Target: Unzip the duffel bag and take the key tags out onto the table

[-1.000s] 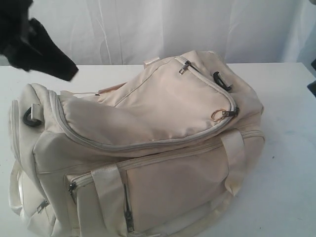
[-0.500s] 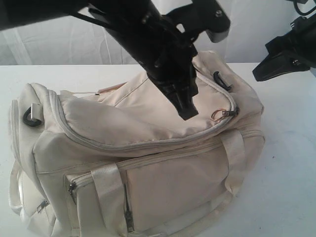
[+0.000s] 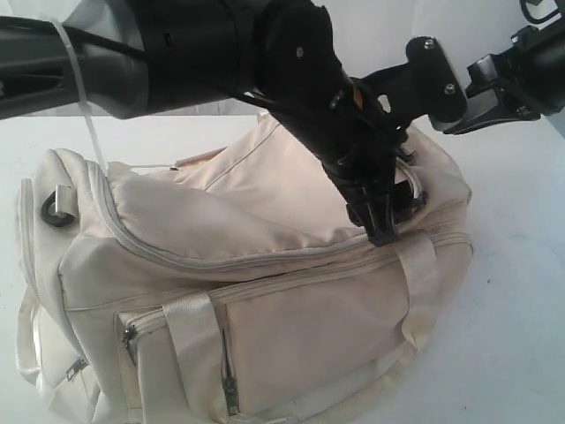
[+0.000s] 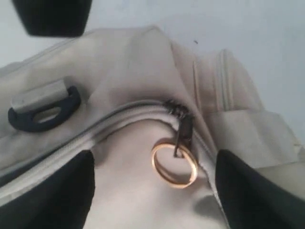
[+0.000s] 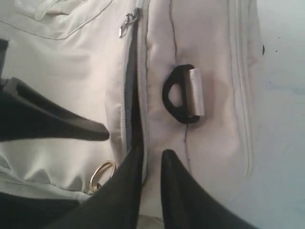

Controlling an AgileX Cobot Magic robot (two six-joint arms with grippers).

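Note:
The cream duffel bag (image 3: pixel 265 309) lies on the white table (image 3: pixel 512 291) with its main grey zipper partly open along the top flap. My left gripper (image 3: pixel 381 231) reaches across to the bag's right end. It is open wide (image 4: pixel 153 160), its fingers either side of the zipper pull (image 4: pixel 183 133) and the pull's gold ring (image 4: pixel 175 184), touching neither. My right gripper (image 3: pixel 455 125) hovers over that same end, its jaws a narrow gap apart (image 5: pixel 152 155) with nothing between them, near the ring (image 5: pixel 93 179). The key tags are hidden.
A black strap ring (image 5: pixel 174 95) sits on the bag's right end beside both grippers, and another (image 3: pixel 57 210) at the left end. Webbing handles (image 3: pixel 190 344) cross the front pocket. White backdrop cloth (image 3: pixel 494 26) hangs behind the table.
The left arm swung in from the upper left, crossed the bag to the zipper pull at its right end and opened its jaws. The right gripper came in from the right.

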